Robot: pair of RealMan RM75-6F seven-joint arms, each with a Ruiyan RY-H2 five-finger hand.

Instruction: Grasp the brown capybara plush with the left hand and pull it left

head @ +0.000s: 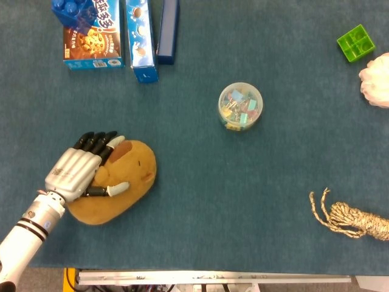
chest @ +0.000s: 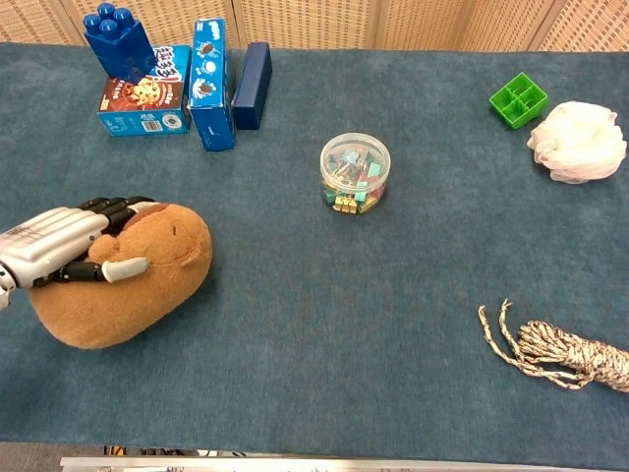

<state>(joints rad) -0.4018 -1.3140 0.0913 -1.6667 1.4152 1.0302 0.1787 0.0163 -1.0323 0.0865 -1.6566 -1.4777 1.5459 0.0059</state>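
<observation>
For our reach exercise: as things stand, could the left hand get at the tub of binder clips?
Probably not straight away: the left hand grips the capybara plush, so it is occupied. The carpet between it and the tub of binder clips lies bare.

The light is bright and even in both views, coming from above. Shadows are soft and small, sitting close under the plush toy (head: 118, 188) and the clear tub (head: 240, 106). The blue table (head: 200, 207) shows no glare. The tub's lid has a little shine. Everything looks sharp, with no blur, even at the table's edges.
</observation>
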